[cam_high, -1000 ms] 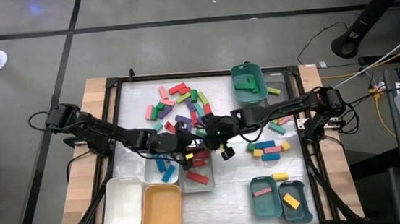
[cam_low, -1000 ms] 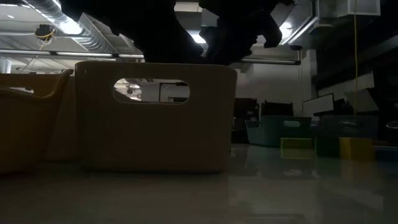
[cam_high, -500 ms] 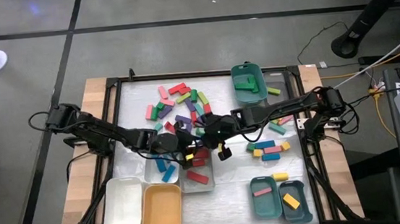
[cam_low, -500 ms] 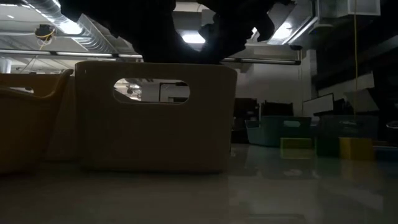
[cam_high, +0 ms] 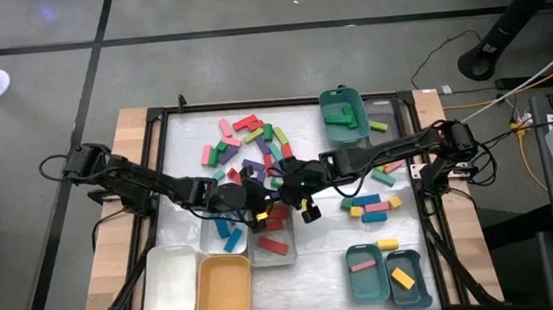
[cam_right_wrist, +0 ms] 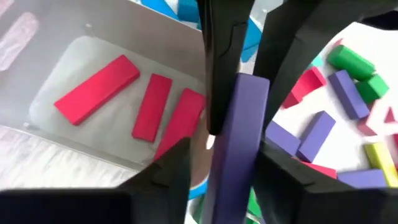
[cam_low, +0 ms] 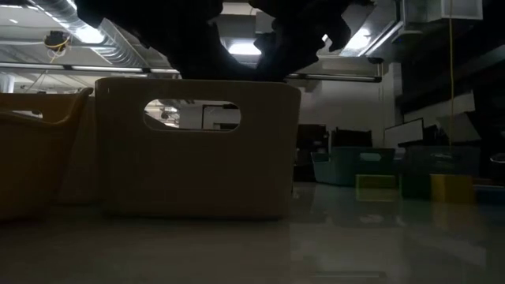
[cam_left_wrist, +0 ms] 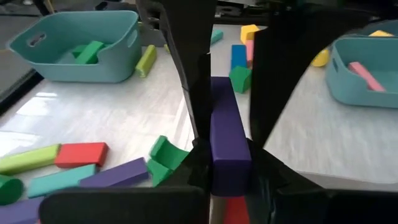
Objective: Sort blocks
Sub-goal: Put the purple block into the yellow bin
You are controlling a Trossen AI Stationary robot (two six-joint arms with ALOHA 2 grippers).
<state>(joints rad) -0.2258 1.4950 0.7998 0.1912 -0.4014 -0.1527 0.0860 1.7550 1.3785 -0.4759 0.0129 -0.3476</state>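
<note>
Meeting mid-table over the clear tray (cam_high: 274, 245) with red blocks (cam_right_wrist: 96, 89), both grippers are on one purple block (cam_left_wrist: 227, 134): left gripper (cam_left_wrist: 227, 121) has fingers pressed on its long sides, right gripper (cam_right_wrist: 239, 118) has fingers apart around it, apparently letting go. Block looks rigid, light, smooth-faced, so pinch the flat long faces mid-length; an end grip would likely pivot.

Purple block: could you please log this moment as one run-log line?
purple block | between both tools, mid-table | left tool gripping it | right tool alongside it
</note>
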